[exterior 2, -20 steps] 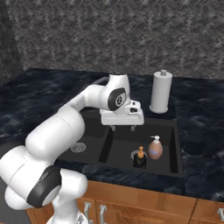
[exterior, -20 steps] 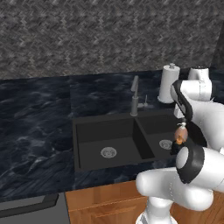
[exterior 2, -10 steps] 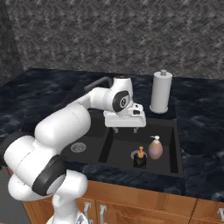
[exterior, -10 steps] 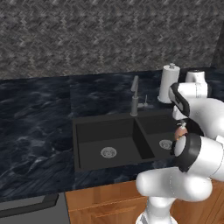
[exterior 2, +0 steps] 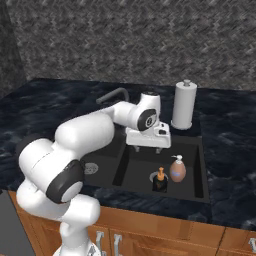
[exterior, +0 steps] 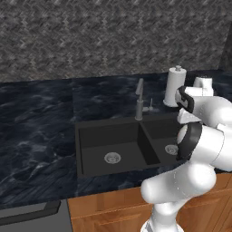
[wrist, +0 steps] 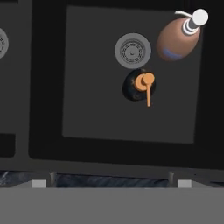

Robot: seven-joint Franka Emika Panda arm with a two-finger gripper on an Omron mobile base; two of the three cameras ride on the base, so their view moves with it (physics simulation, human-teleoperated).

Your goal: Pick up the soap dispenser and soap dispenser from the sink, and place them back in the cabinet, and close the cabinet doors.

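Claw [exterior 2: 148, 148] spread wide, empty, hanging mid-frame above sink [exterior 2: 192, 186]. Black dispenser [exterior 2: 160, 180] and peach dispenser [exterior 2: 177, 169] upright in right basin, lower centre, near drain [wrist: 133, 51].

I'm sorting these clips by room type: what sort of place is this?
A kitchen, rendered rather than real: a black double-basin sink with a grey gooseneck faucet set in a dark marbled counter, a tall white paper-towel roll behind it, and brown wooden cabinet fronts below.
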